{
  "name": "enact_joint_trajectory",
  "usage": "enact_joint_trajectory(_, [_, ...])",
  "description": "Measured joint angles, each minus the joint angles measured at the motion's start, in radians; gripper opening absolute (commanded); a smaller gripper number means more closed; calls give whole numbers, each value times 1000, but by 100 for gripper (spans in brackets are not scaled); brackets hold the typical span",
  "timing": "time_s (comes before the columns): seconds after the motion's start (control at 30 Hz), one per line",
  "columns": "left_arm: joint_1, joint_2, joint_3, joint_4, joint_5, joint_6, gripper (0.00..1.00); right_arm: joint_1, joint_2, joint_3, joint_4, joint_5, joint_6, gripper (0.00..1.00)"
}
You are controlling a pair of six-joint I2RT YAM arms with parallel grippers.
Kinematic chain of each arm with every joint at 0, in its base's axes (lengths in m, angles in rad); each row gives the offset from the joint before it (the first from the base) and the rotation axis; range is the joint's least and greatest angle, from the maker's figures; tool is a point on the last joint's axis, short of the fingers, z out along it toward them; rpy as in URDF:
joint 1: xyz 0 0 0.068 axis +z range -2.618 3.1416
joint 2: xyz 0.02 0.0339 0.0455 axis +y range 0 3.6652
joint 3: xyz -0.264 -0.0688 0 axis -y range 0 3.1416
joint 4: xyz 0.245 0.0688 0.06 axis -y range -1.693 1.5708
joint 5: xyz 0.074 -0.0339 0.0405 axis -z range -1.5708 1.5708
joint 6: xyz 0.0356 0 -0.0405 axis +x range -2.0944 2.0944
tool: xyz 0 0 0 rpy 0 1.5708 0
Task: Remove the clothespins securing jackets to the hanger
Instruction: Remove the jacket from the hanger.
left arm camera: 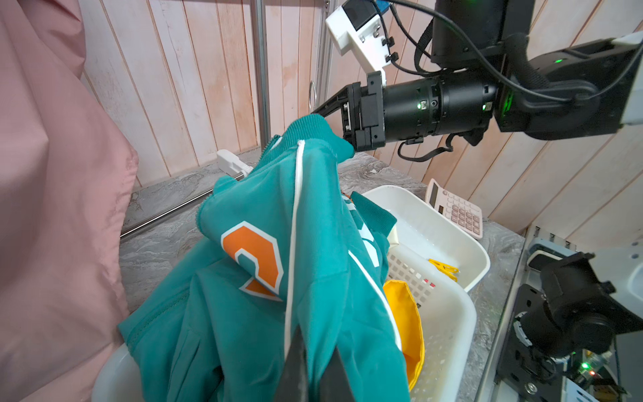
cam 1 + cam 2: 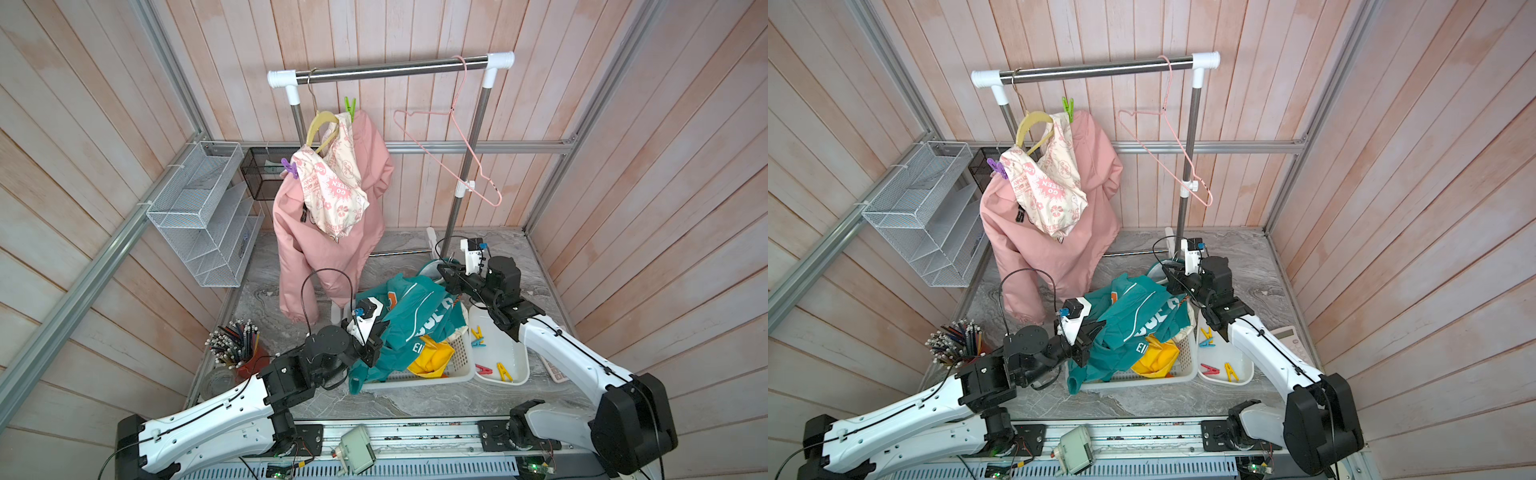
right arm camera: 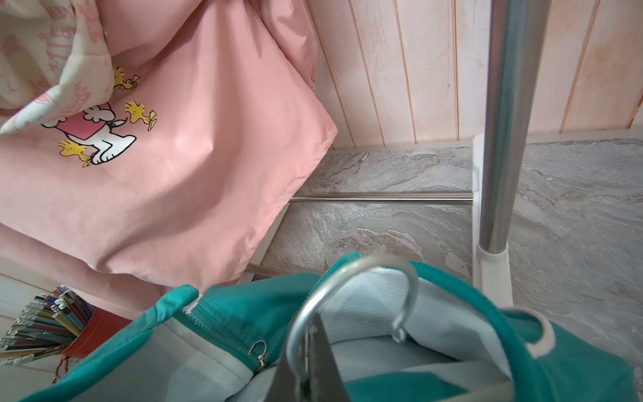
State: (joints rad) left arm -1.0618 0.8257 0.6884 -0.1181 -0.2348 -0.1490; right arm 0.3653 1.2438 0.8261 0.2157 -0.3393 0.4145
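The clothes rack [image 2: 390, 68] stands at the back of the marble table [image 2: 415, 399]. The pink jacket [image 2: 332, 232] hangs from it on a tilted yellowish hanger [image 2: 320, 124]. A green clothespin [image 2: 350, 107] grips it by the hanger's upper end and a purple clothespin [image 2: 290, 168] by the lower end. Both top views show these clips; neither wrist view does. Only the right wrist view shows a cartoon dog print [image 3: 101, 135] on the pink cloth.

The teal jacket [image 2: 411, 316] is draped over the white basket [image 2: 461, 361] and covers most of the yellow jacket [image 2: 430, 359] inside (just a fold shows). Just beside the basket, a white tray [image 2: 513, 345] holds four loose clothespins [image 2: 483, 369]: two yellow, one blue, one red. Around them are a bare pink wire hanger [image 2: 457, 153], a mesh shelf [image 2: 199, 208], a pot of pencils [image 2: 237, 345] and a calculator [image 1: 455, 209].

The left gripper [image 1: 316, 348] is pressed together on a fold of the teal jacket, plain in its own wrist view. The right gripper [image 3: 306, 348] is clamped on the shank of a metal hook [image 3: 412, 296] that rises from the teal collar. In the top views that grip is too dark to make out.
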Motion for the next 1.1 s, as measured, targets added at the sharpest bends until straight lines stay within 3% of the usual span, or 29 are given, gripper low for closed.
enact_joint_trajectory(0.27, [0,-13,-57,55,17,-43,0,-27,4,0,0,-43,14,0])
enact_joint_trajectory(0.53, [-3,-27,-51,17,14,-13,54,-26,9,0,23,6,8,0])
enact_joint_trajectory(0.6, [-3,1,-21,0,10,10,57,-18,14,2,25,18,5,0])
enact_joint_trajectory(0.7, [-2,40,28,-3,-5,39,70,-10,18,3,28,30,2,0])
enact_joint_trajectory(1.1, [53,179,180,-34,27,106,70,14,18,11,29,52,-27,0])
